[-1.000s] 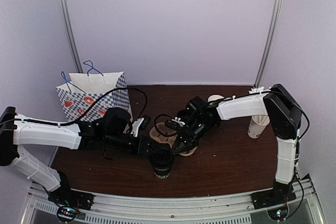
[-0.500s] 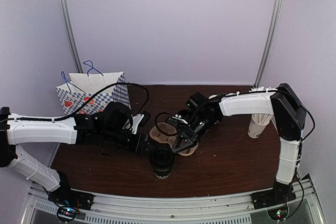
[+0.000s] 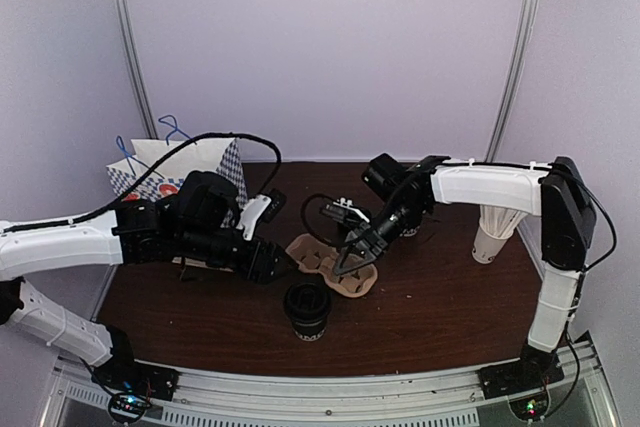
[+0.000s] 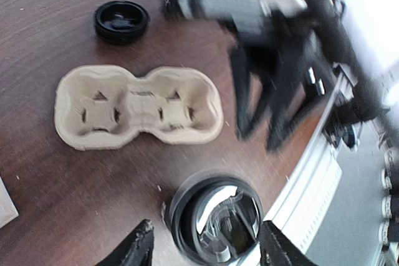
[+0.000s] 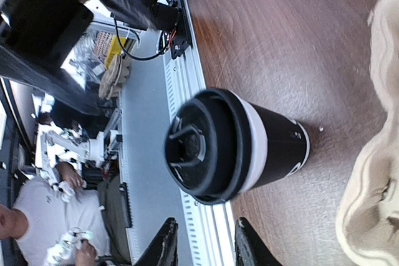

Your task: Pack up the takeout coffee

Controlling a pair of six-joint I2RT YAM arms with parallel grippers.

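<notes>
A dark brown wooden table [image 3: 440,317] is seen from above, with two white and black robot arms reaching in from either side. The takeout coffee [image 3: 307,309], a small black paper cup with a round black plastic lid pressed on, is stood upright near the table's front edge, just in front of a beige moulded-pulp two-cup carrier [image 3: 331,265] and apart from it. The left gripper [image 3: 272,265] is held above the table, just left of the carrier, its two black fingers [image 4: 138,248] spread wide with nothing gripped; in its wrist view the lidded cup is seen below them. The right gripper [image 3: 346,263] is poised over the carrier's right half, its fingers [image 5: 164,244] parted a little, and nothing is clasped. A loose round black lid [image 4: 121,22] is laid beyond the carrier. A blue-and-white checked paper bag with red hearts [image 3: 190,172] is stood at the back left, and a white cup of white straws at the right.
</notes>
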